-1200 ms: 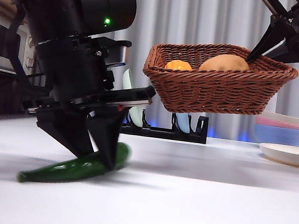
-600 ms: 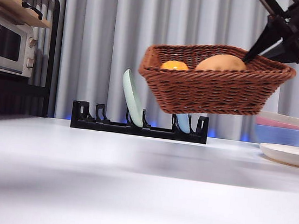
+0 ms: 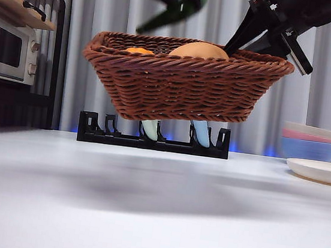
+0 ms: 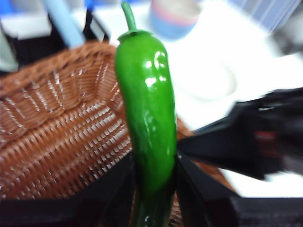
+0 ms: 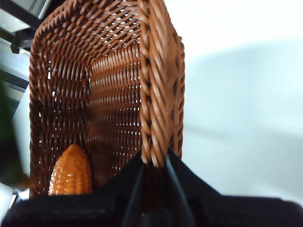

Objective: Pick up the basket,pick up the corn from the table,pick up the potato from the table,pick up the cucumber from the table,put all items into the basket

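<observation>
Now your left gripper (image 4: 154,189), jaws clamped on the cucumber (image 4: 147,109), hangs above the basket (image 3: 182,87), long axis tilted, tip down-left. Right gripper (image 5: 154,165) pinches the basket's right rim, airborne; corn (image 5: 71,172), potato (image 3: 199,49) inside.

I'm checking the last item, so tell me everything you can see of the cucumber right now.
The cucumber is glossy dark green and slim, with a thin stem at its far end. The left gripper clamps it near its upper end, holding it in the air above the open basket, touching only the jaws.
</observation>
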Controlling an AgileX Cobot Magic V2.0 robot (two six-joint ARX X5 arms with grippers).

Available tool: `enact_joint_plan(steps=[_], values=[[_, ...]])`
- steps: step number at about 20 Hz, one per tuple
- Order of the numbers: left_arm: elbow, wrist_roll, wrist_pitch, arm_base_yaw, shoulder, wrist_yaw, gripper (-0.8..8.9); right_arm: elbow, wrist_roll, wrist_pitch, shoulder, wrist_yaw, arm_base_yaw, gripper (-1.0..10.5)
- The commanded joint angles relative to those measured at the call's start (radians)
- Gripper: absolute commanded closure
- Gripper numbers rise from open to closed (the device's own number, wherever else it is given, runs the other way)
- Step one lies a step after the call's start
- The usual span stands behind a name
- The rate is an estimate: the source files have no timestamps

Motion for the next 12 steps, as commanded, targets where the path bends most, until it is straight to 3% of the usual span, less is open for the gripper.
enact_joint_plan(steps=[1,2,4,5,12], values=[[0.000,0.013,-0.027,0.021,0.049,0.049,7.83,0.010,0.021,0.015,-0.004,-0.009,0.009,9.6],[0.000,0.013,-0.044,0.028,0.061,0.059,6.63,0.010,0.023,0.014,-0.004,-0.009,0.009,9.6],[0.000,0.013,-0.072,0.034,0.066,0.054,3.17,0.010,0.022,0.008,-0.004,-0.009,0.008,9.6],[0.001,0.013,-0.071,0.034,0.066,0.055,2.38,0.010,0.022,0.006,-0.004,-0.008,0.008,9.6],[0.139,0.014,-0.139,0.021,0.029,0.062,2.42,0.010,0.030,0.003,0.005,0.055,0.008,9.6]])
